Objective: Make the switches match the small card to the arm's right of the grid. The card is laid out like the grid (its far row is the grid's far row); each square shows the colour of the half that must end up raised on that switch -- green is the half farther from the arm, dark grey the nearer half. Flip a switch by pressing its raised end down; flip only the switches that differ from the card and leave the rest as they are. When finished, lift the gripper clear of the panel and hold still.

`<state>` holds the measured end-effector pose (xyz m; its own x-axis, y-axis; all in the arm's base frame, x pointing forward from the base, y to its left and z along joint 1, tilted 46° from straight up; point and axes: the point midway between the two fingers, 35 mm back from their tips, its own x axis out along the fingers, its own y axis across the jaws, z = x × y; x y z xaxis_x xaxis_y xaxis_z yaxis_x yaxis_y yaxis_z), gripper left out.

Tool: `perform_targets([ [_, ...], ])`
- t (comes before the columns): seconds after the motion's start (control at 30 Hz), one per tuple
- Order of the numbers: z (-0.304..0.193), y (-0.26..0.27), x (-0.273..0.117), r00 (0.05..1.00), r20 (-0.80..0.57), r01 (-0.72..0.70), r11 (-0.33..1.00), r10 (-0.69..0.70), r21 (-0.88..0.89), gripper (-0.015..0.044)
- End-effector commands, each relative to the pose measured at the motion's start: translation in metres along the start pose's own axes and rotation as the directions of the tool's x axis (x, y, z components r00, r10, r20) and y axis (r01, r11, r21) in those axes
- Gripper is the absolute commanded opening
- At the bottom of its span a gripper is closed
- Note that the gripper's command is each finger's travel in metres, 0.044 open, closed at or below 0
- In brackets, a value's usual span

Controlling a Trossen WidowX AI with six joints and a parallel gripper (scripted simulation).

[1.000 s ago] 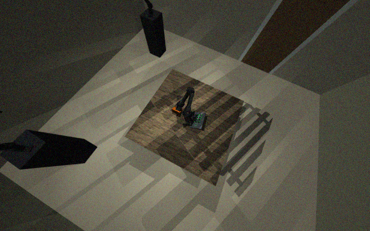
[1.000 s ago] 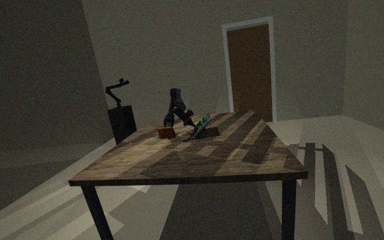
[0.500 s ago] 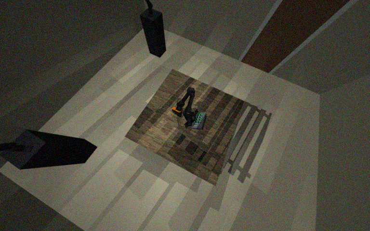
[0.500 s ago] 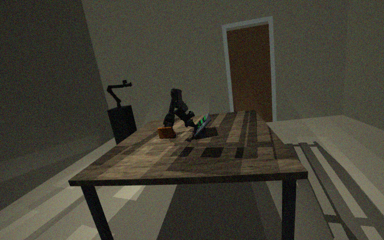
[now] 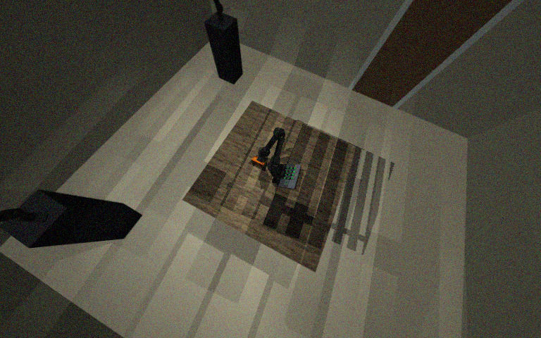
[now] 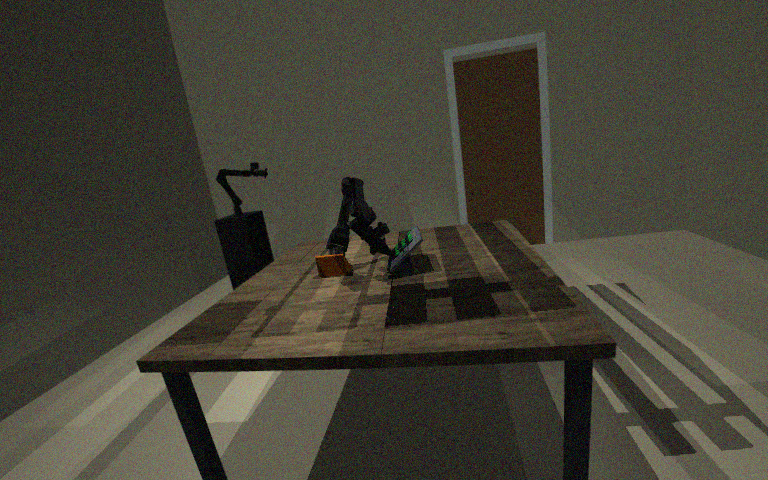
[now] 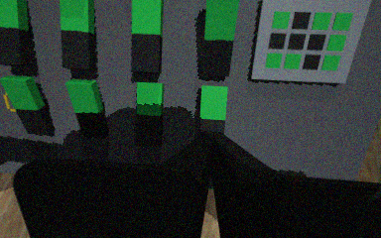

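The tilted grey panel (image 5: 287, 184) (image 6: 405, 258) (image 7: 308, 124) stands in front of the arm. The wrist view shows its near and middle rows of green-and-dark switches; the far row is out of view. The card (image 7: 298, 74) reads, far row: green, dark, green, green; middle: dark, dark, dark, green; near: green, green, dark, green. My gripper (image 6: 390, 253) (image 7: 211, 140) is shut and empty, its tips over the dark near half of the rightmost near-row switch (image 7: 213, 103), partly hiding it. Contact cannot be told. The third near-row switch (image 7: 150, 94) is just left, partly shadowed.
The arm's orange base block (image 5: 258, 160) (image 6: 333, 265) sits on the wooden table (image 5: 239, 222) (image 6: 283, 342). Black pedestals with other arms stand off the table. Striped shadows fall across the table and floor. The arm's shadow darkens the panel's near edge.
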<state>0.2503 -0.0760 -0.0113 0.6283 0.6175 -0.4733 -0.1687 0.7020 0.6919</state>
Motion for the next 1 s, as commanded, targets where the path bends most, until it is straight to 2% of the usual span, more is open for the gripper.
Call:
perform_targets([
  [0.0, -0.0001, 0.0003, 0.0004, 1.000, 0.001, -0.002, 1.000, 0.002, 0.004, 0.0000],
  [0.97, -0.0002, 0.0004, 0.0044, 1.000, 0.002, -0.003, 1.000, 0.003, 0.004, 0.0000],
])
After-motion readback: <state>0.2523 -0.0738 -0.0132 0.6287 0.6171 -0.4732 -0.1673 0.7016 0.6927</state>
